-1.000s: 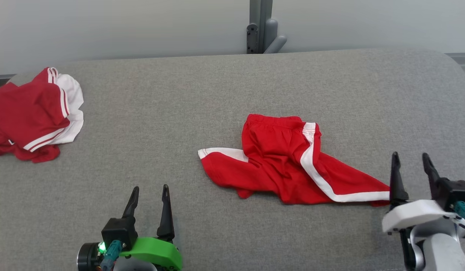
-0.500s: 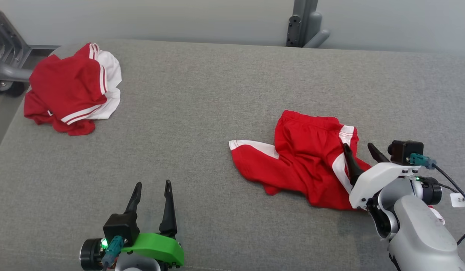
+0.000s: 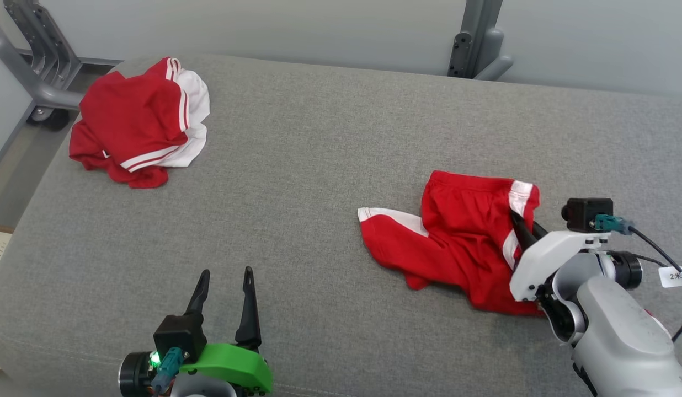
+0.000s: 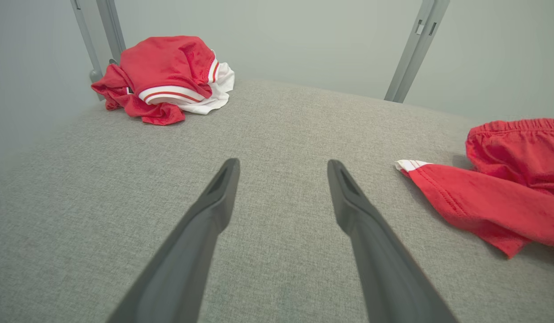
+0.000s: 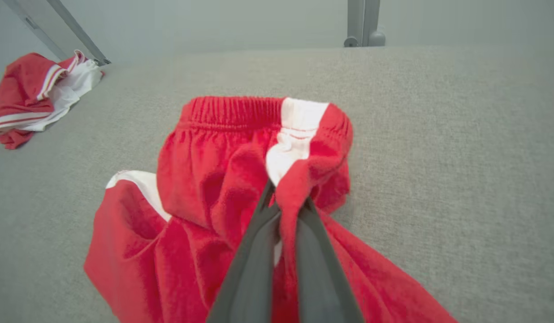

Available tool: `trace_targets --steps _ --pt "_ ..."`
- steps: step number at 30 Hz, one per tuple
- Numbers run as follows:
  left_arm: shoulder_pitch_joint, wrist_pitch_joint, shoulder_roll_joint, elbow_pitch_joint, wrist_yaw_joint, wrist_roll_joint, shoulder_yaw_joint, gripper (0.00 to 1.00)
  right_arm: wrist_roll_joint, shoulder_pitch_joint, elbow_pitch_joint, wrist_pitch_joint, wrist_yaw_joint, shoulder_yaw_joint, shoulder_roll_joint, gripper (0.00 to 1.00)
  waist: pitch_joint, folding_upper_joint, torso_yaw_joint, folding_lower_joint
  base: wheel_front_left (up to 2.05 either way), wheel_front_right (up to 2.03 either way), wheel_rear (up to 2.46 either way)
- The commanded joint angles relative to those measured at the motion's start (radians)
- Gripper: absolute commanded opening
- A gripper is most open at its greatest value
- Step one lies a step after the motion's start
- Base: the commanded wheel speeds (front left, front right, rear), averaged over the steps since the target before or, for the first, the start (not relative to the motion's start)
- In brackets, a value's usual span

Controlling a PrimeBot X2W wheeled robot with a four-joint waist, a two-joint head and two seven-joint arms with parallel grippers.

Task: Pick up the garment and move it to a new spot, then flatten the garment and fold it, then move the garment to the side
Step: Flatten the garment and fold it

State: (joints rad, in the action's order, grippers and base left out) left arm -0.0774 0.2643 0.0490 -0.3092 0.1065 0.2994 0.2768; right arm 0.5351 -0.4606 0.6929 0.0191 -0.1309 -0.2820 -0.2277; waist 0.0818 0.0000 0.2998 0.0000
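Right gripper [image 5: 289, 211] is down on the shorts [image 3: 457, 242]: fingers pressed together w/ a ridge of red cloth pinched btw them, right beside the white side stripe, just below the elastic waistband. The grip is on the shorts' right side. Fabric bunches up at the fingertips & the rest of the garment lies on the bench [image 3: 319, 165]. Shorts sit in the right half of the bench, approx midway btw far & near edges: waistband twd the far edge, one leg w/ a white hem band spread out twd the left, the other side trailing twd the near edge, partly hidden by the pale wrist of the right arm. Left gripper [image 3: 225, 273] is held by the near edge, left of centre, fingers wide apart over bare grey cloth, well apart from the shorts. At the far left corner, a second red-and-white garment [image 3: 139, 118] in a crumpled heap. Behind the far edge a grey metal post [image 3: 476, 38]; off the far left corner a grey frame [image 3: 37, 71] on a castor.
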Motion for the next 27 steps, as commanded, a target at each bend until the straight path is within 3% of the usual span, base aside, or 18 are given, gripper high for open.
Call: trace_targets --steps 1,8,14,20,27 --pt "0.011 0.0 0.003 -0.003 0.002 -0.008 -0.004 1.0 -0.008 -0.019 -0.025 0.041 0.0 -0.028 -0.001 0.0 -0.013 0.0 -0.003 0.0 0.0 0.0 0.0" --pt "0.026 0.0 0.003 -0.014 -0.01 -0.026 -0.003 1.0 -0.007 -0.023 -0.156 0.104 0.0 -0.193 -0.019 0.0 -0.048 0.0 -0.006 0.0 0.0 0.0 0.0" --pt "0.027 0.0 0.003 -0.019 -0.017 -0.028 0.0 1.0 0.043 -0.007 -0.273 0.057 0.0 -0.358 -0.066 0.0 -0.059 0.0 0.004 0.0 0.0 0.0 0.0" --pt "0.027 0.0 0.003 -0.02 -0.021 -0.032 -0.008 1.0 0.193 -0.016 -0.429 -0.018 0.0 -0.547 -0.152 0.0 -0.057 0.0 0.02 0.0 0.0 0.0 0.0" --pt "0.01 0.0 0.003 -0.016 -0.022 -0.026 -0.004 1.0 0.303 -0.065 -0.402 -0.042 0.0 -0.665 -0.191 0.0 -0.038 0.0 0.042 0.0 0.0 0.0 0.0"
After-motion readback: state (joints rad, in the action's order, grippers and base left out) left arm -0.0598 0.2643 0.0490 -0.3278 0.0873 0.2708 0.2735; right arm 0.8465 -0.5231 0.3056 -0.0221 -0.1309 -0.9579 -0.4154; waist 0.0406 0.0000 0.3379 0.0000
